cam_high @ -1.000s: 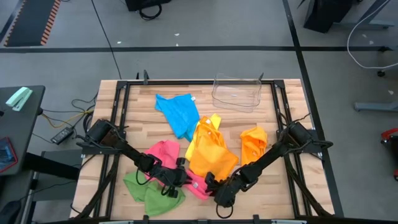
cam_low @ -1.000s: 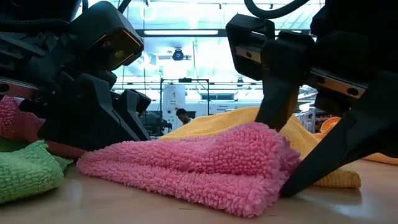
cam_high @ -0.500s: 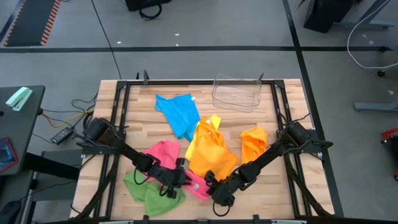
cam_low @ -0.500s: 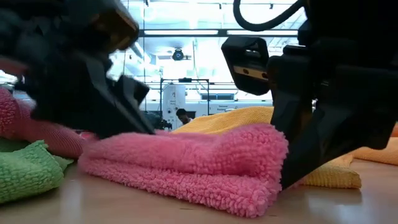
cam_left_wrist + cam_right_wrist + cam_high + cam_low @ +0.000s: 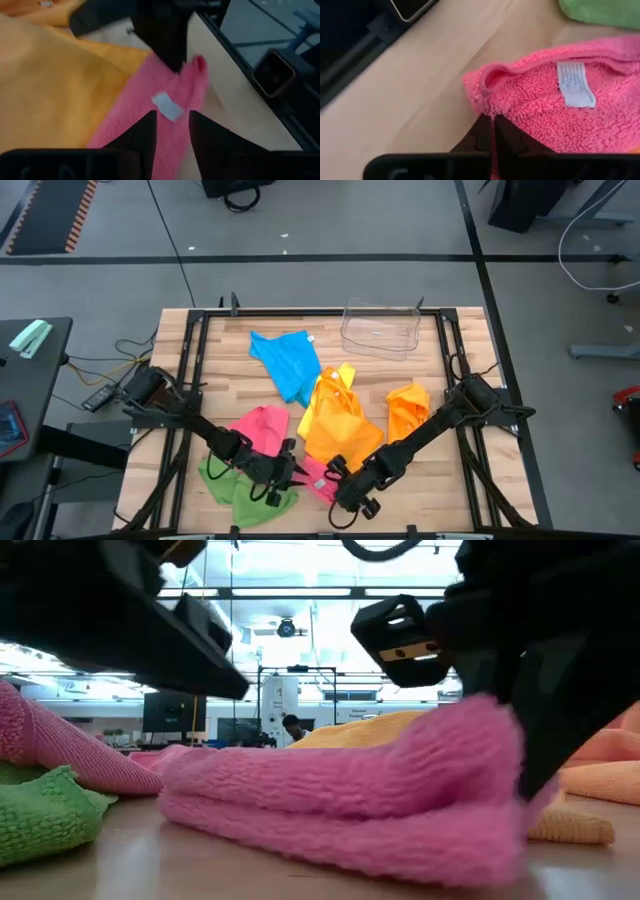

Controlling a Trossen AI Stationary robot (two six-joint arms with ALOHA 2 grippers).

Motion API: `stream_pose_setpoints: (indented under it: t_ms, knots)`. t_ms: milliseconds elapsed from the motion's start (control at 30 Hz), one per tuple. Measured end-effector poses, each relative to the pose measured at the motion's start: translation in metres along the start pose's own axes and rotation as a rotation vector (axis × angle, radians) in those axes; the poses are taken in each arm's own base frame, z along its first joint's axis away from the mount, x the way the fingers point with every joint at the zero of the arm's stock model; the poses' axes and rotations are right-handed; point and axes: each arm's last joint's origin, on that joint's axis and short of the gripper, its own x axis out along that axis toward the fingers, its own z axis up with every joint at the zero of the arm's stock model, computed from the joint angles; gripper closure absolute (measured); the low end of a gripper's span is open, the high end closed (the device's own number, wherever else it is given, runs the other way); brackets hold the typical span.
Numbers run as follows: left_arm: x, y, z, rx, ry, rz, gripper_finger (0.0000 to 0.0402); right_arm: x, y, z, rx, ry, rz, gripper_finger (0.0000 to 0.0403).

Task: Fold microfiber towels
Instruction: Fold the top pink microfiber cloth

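High view: at the counter (image 5: 200, 350) front edge, the left gripper (image 5: 283, 477) hangs w/ jaws apart, holding nothing, over the pink towel (image 5: 318, 476), between the green towel (image 5: 232, 488) and the yellow towel (image 5: 335, 425). Right gripper (image 5: 343, 490) has its jaws clenched on that towel's near corner. Step looks like an early fold; next move prob. needs the pinched corner lifted and carried across w/o dragging the yellow one.

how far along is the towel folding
Done: nothing looks neatly folded yet; the blue towel, yellow towel, orange towels and green towel lie crumpled. In hand: the right gripper has its fingers shut on an edge of the pink towel near the table's front, while the left gripper hovers beside it, fingers apart. Left: finishing the pink fold, then the others.
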Motion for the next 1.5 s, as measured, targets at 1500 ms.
stream_pose_setpoints:
  t_ms: [1500]
  knots:
    - [0.067, -0.008, -0.017, -0.101, 0.038, 0.179, 0.0322, -0.026, -0.027, 0.019, 0.304, -0.134, -0.005, 0.0383]
